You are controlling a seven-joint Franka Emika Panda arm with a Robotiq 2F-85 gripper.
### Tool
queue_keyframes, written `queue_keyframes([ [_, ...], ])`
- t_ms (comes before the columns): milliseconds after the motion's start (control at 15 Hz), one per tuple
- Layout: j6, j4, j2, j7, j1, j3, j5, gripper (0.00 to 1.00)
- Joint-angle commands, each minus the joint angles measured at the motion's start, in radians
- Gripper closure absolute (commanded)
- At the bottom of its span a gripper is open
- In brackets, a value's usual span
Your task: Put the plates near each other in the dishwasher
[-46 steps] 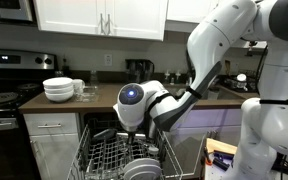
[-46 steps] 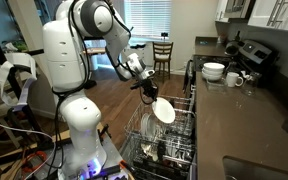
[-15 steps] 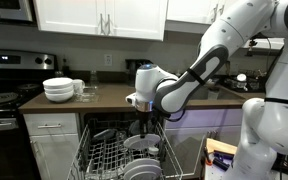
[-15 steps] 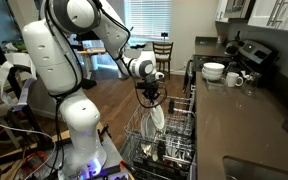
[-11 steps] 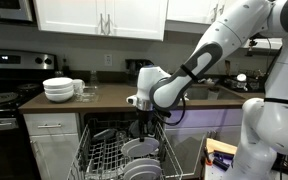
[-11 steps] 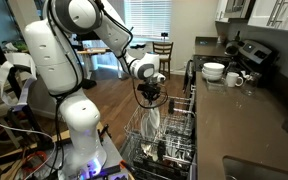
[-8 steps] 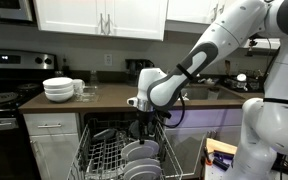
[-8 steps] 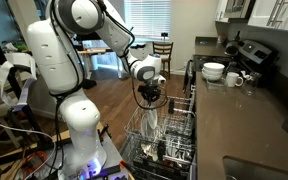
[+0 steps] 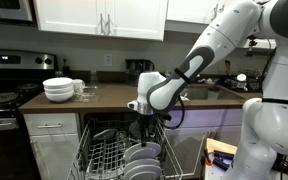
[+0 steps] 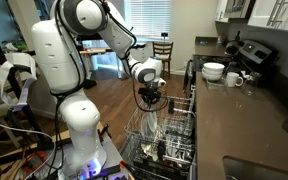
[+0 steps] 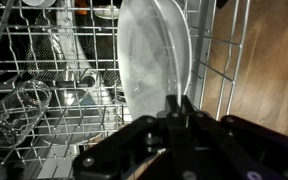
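The plate (image 11: 152, 55) stands on edge, right in the claw's (image 11: 179, 101) grip. In the wrist view the two fingers are pressed together on its rim, the white disc rising straight out beyond the fingertips. It is down among the wire tines of the rack (image 11: 44, 60), with rack wires on both sides of the claw.

In an exterior view the claw (image 10: 152, 100) points straight down over the open dishwasher (image 10: 184, 128), and the plate (image 10: 154, 123) hangs directly beneath it, upright, its lower edge inside the rack.

In an exterior view from the front, the claw (image 9: 144, 128) is low over the rack with the plate (image 9: 144, 151) just under it. A second plate (image 9: 138, 171) sits in the rack a little below and in front of that one, very close to it; whether the two touch I cannot tell.

Well off to the side of the claw and above it, a stack of white bowls (image 9: 58, 89) rests on the counter (image 9: 104, 97).
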State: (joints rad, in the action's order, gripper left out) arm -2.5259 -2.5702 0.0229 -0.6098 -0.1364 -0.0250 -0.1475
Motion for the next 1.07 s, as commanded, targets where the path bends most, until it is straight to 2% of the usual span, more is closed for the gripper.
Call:
queue_keyframes([
  [0,0.003,0.001,0.001,0.001,0.017,-0.017,0.0,0.95],
  [467,0.003,0.001,0.001,0.001,0.017,-0.018,0.0,0.95],
  [533,0.001,0.003,-0.004,0.003,0.018,-0.017,-0.001,0.99],
  [800,-0.002,0.009,-0.025,0.043,0.023,-0.018,0.025,0.99],
  [867,0.003,0.0,-0.02,0.005,0.022,-0.021,0.0,0.95],
  [1000,0.002,0.001,-0.028,0.012,0.024,-0.022,0.001,0.95],
])
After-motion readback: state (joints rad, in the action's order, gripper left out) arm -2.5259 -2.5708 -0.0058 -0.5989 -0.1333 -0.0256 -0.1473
